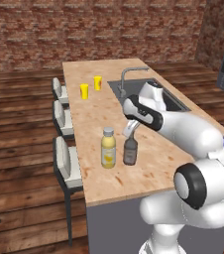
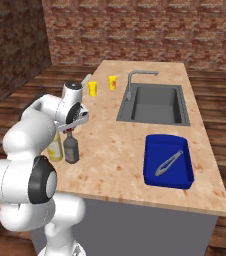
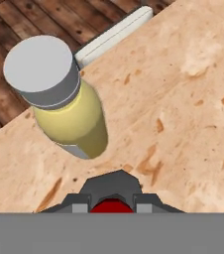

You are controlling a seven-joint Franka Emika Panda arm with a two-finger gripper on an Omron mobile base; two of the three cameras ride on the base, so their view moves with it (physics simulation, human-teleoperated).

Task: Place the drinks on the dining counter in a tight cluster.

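Two of the drinks stand side by side on the dining counter (image 1: 96,116) (image 2: 127,145) near its front edge. One is a stout yellow bottle (image 1: 108,148) (image 2: 54,149) (image 3: 67,101) with a pale cap. Close to its right is a dark grey-brown bottle (image 1: 130,152) (image 2: 71,148) (image 3: 111,186) with a red cap. My gripper (image 1: 130,130) (image 2: 70,129) (image 3: 112,207) comes down from above and is shut on the dark bottle's capped neck. In the hand view the red cap sits between the fingertips. In the right base view my arm hides part of the yellow bottle.
Two small yellow cups (image 1: 90,87) (image 2: 102,85) stand farther back on the counter. A steel sink (image 2: 155,102) with a faucet (image 1: 126,77) lies to the right. A blue tray (image 2: 168,161) holds tongs. Pale stools (image 1: 67,163) line the left side.
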